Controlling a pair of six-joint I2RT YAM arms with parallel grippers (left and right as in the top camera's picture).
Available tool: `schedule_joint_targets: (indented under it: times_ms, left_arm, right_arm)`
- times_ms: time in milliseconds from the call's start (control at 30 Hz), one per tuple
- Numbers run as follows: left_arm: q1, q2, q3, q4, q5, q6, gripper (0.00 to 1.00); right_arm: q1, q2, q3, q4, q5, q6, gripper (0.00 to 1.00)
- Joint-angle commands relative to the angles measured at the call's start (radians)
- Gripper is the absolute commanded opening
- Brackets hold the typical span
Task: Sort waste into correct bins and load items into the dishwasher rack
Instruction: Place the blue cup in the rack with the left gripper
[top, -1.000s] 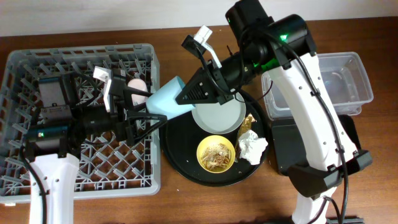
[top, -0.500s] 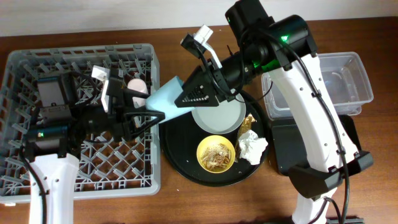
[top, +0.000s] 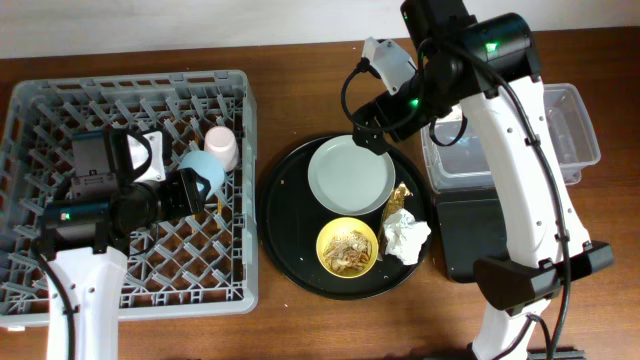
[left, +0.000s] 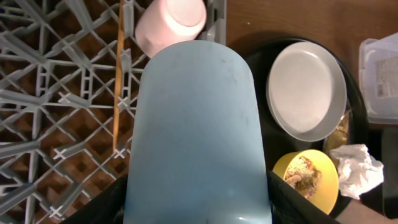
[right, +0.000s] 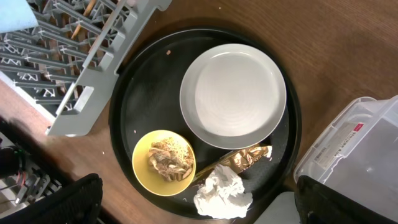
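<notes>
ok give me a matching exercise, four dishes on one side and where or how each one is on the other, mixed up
Things:
1 blue cup
2 pink cup
3 yellow bowl
4 plate

States:
a empty, on the round tray
b held by the left gripper
c has food scraps in it
d sitting in the rack, not gripped

Pairs: 1-b, 2-d, 3-c, 4-a

On the tray (top: 283, 258) (mid-tabletop (top: 300, 90)) lie the plate (top: 350, 175) at its back, the bowl (top: 347, 247) at its front, and the wrapper (top: 400, 197) and napkin (top: 407, 238) along its right edge. Left of the tray is the rack (top: 60, 110), holding a cup (top: 221, 147) and a wooden stick (top: 198, 172). Right of the tray are the tub (top: 565, 125) behind and the bin (top: 458, 238) in front.
</notes>
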Motion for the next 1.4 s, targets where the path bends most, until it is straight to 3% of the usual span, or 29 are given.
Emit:
schedule_joint_targets:
  times_ms: [0, 367, 433, 533, 567, 633, 767, 800, 833, 867, 900, 1000, 1067, 1367]
  left_arm:
    - [0.002, 0.013, 0.004, -0.01, -0.025, -0.05, 0.39]
    - [0.002, 0.258, 0.003, 0.056, -0.022, -0.053, 0.4]
    - [0.002, 0.28, 0.003, 0.074, -0.021, -0.053, 0.5]
    - [0.002, 0.283, 0.003, 0.093, -0.021, -0.053, 0.52]
    - [0.002, 0.283, 0.003, 0.094, -0.021, -0.053, 0.63]
    - [0.002, 0.283, 0.003, 0.093, -0.021, -0.053, 0.96]
    - [0.002, 0.275, 0.013, 0.092, -0.021, -0.053, 0.99]
    - [0.002, 0.262, 0.032, 0.082, -0.02, -0.053, 0.97]
    - [0.002, 0.237, 0.058, 0.064, -0.02, -0.053, 0.84]
    - [0.002, 0.215, 0.072, 0.053, -0.021, -0.053, 0.65]
    - [0.002, 0.168, 0.081, 0.025, -0.059, -0.074, 0.02]
    - [0.002, 0.145, 0.067, -0.132, -0.22, -0.143, 0.0]
    - [0.002, 0.148, 0.022, -0.142, -0.294, -0.184, 0.0]
    - [-0.046, 0.157, -0.192, 0.163, -0.158, -0.183, 0.01]
  right_arm:
    - [-0.003, -0.019, 0.013, -0.005, 0.024, 0.009, 0.99]
    - [-0.003, -0.019, 0.013, -0.005, 0.024, 0.009, 0.99]
    - [-0.003, -0.019, 0.013, -0.005, 0.024, 0.009, 0.99]
    - [-0.003, -0.019, 0.013, -0.005, 0.024, 0.009, 0.99]
    - [-0.003, -0.019, 0.013, -0.005, 0.024, 0.009, 0.99]
    - [-0.003, -0.019, 0.013, -0.005, 0.024, 0.008, 0.99]
    - [-0.003, -0.019, 0.013, -0.005, 0.024, 0.009, 0.99]
    - [-0.003, -0.019, 0.013, -0.005, 0.024, 0.009, 0.99]
    - [-0.003, -0.019, 0.013, -0.005, 0.024, 0.009, 0.99]
    - [-0.003, -0.019, 0.013, -0.005, 0.024, 0.009, 0.99]
    - [-0.003, -0.019, 0.013, -0.005, 0.024, 0.009, 0.99]
    - [-0.003, -0.019, 0.013, -0.005, 0.024, 0.009, 0.99]
    - [-0.003, -0.019, 0.013, -0.005, 0.024, 0.009, 0.99]
    - [-0.003, -0.019, 0.013, -0.005, 0.024, 0.009, 0.99]
